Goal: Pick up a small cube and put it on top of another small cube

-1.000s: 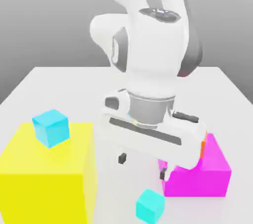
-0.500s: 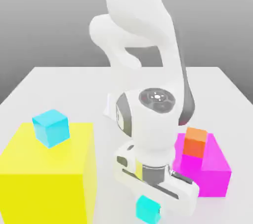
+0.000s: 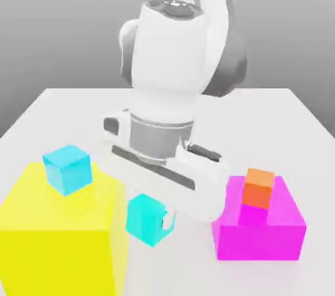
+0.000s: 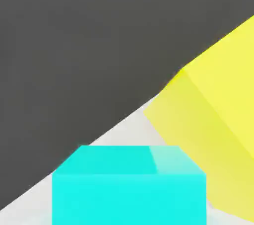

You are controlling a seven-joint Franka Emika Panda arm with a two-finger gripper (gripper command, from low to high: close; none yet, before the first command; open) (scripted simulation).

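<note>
I see my claw (image 3: pixel 157 223) closed on the small turquoise cube (image 3: pixel 147 219), holding it above the white bench (image 3: pixel 59 108) at lower centre of the exterior view, just beside the big yellow block (image 3: pixel 62 236). A sky-blue cube (image 3: pixel 67 168) sits on that block; an orange cube (image 3: pixel 258 188) tops the magenta block (image 3: pixel 262 232) at lower right.

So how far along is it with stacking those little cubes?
The pickup looks done: the gripper is shut on the turquoise cube, which appears lifted off the white table. In hand is the carrying. Left: setting it on another small cube, perhaps the sky-blue cube on the yellow block.
</note>
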